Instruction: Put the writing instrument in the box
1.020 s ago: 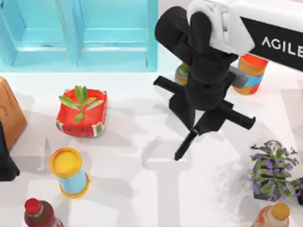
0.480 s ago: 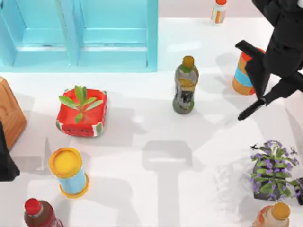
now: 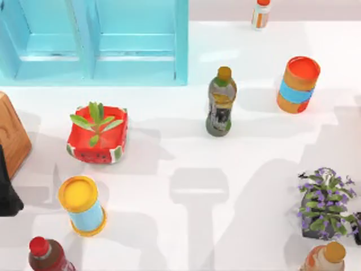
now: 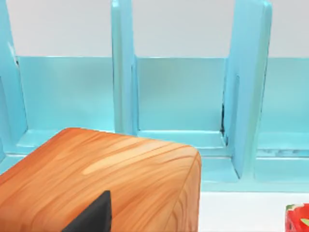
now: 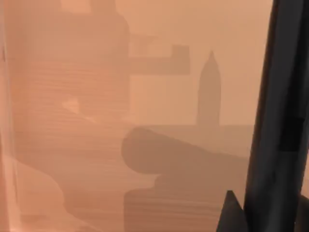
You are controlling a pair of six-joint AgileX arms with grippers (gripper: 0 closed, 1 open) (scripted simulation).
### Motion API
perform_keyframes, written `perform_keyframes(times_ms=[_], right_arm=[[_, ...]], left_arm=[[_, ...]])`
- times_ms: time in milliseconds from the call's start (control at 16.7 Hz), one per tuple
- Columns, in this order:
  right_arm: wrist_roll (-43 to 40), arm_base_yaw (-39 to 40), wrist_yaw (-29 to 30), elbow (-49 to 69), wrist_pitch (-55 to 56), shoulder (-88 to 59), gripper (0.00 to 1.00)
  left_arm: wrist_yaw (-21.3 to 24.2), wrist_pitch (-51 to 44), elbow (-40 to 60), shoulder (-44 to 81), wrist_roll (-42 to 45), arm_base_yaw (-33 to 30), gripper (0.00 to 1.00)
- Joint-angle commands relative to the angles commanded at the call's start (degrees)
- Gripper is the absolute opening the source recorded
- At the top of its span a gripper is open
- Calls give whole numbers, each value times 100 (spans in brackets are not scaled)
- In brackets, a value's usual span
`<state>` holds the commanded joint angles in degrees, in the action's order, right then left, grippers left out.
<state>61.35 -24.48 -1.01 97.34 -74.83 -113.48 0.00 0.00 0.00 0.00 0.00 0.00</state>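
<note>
The writing instrument (image 5: 277, 121) shows in the right wrist view as a slim black barrel, close to the camera. My right gripper (image 5: 268, 215) is shut on it, with one black fingertip (image 5: 232, 212) beside the barrel. Behind them lies an orange-brown wooden surface (image 5: 72, 121) carrying the shadows of the gripper and of a tapered tip. I cannot tell whether this wood is the box. My left gripper (image 4: 91, 217) is parked at the table's left edge (image 3: 5, 195), above a rounded wooden body (image 4: 120, 174).
A turquoise rack (image 3: 96, 39) spans the back left. On the table stand a watermelon planter (image 3: 97, 134), a green bottle (image 3: 221, 101), an orange-lidded can (image 3: 298, 84), a yellow-lidded can (image 3: 82, 204), a purple-flowered plant (image 3: 324, 203) and the wooden body (image 3: 11, 132).
My right arm has carried the pen rightward from the table's middle and out of the top view. The left arm has not moved.
</note>
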Motion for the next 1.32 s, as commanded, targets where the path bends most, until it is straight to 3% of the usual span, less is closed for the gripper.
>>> perform_keyframes(times_ms=[300, 660, 1320], right_arm=[[-377, -911, 6, -178, 21, 277, 0], [-347, -871, 6, -251, 106, 262, 0], [30, -501, 8, -1654, 1387, 394, 0]], left_arm=[[0, 0, 0, 0, 0, 0, 100], [0, 0, 0, 0, 0, 0, 100], [0, 0, 0, 0, 0, 0, 100]])
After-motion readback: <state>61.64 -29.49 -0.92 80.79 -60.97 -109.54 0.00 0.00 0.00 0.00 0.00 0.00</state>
